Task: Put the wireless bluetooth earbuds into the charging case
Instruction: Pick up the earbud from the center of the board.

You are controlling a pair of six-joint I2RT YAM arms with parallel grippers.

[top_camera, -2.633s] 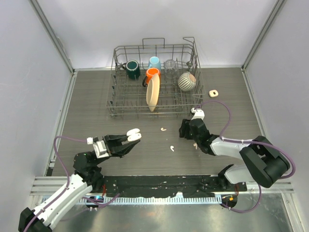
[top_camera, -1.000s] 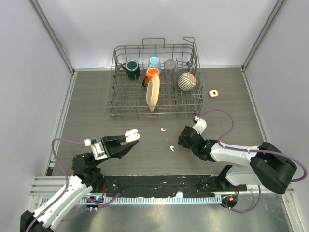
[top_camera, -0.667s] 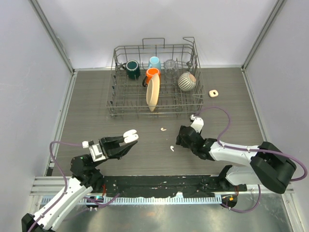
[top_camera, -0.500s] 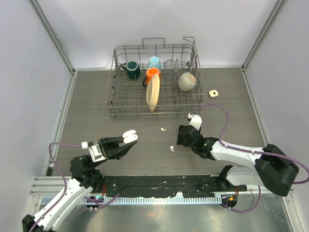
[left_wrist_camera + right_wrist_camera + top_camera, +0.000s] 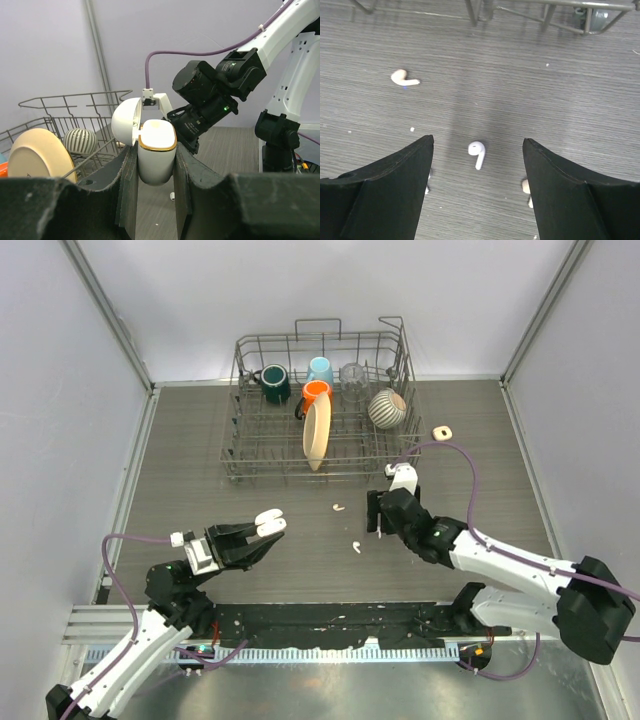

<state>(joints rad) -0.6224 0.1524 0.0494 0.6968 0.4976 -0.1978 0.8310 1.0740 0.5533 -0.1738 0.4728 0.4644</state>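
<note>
My left gripper (image 5: 156,150) is shut on the white charging case (image 5: 156,162) and holds it above the table, upright, with its lid (image 5: 125,120) swung open. From above, the case (image 5: 270,522) shows at the left gripper (image 5: 262,530) tips. My right gripper (image 5: 478,139) hangs open over the table, nothing in it. A white earbud (image 5: 477,152) lies on the wood between its fingers. A beige-tinted earbud (image 5: 404,77) lies farther off, and another (image 5: 525,186) peeks out by the right finger. From above, two earbuds (image 5: 339,507) (image 5: 356,547) lie left of the right gripper (image 5: 376,513).
A wire dish rack (image 5: 300,472) with mugs, a plate and a striped bowl stands at the back centre. A small beige case (image 5: 442,432) lies at the back right. Grey walls close in the table on three sides.
The right gripper has opened wider and shifted slightly toward the rack. The left gripper still holds the open case in about the same place.
</note>
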